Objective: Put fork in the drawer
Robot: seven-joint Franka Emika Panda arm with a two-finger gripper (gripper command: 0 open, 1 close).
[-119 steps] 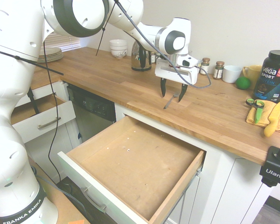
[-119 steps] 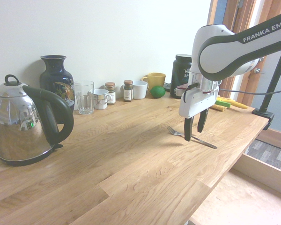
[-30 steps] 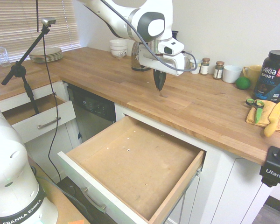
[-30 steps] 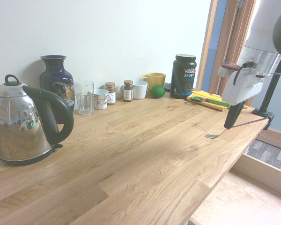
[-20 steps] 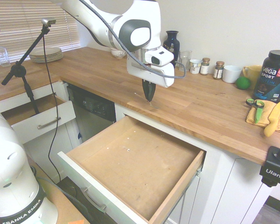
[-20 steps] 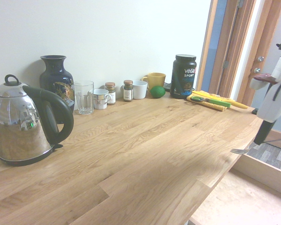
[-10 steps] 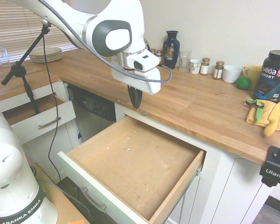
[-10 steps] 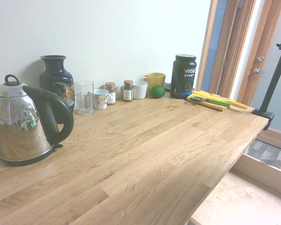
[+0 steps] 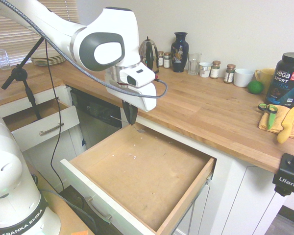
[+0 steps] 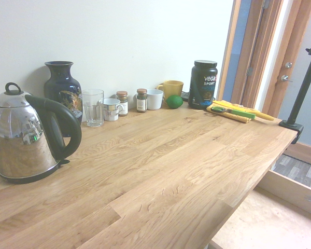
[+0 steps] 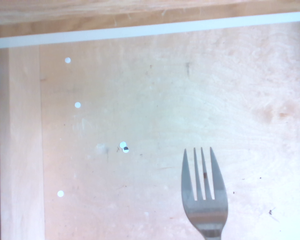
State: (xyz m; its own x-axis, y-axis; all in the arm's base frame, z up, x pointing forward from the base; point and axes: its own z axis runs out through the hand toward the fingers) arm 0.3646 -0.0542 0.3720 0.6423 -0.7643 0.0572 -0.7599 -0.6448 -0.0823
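1. Steel-grey, slim and bare, hangs aloft at the back of the open drawer, near the corner by the dishwasher: seen here, the fork, clear of the worktop and not yet laid down.
2. Closed on the handle, with no gap showing between the fingertips: pictured, the gripper, with the fork as its sole load.
3. Shown in close-up, four tines over the pale wooden bottom, with small white spots alongside.
4. Likely to handle as light, stiff and hard to break; smooth metal, probably slippery under a loose pinch and apt to swivel about a narrow handle.
5. Best taken by the handle near the balance point, well away from the tines, with firm, even pressure.
6. Now apparently at the carrying stage, late in the task; calls next for a move further inside the walls, then a gentle lowering before release.
7. At risk of catching on the drawer's back or side edge, or of bouncing and clattering if dropped from too high.
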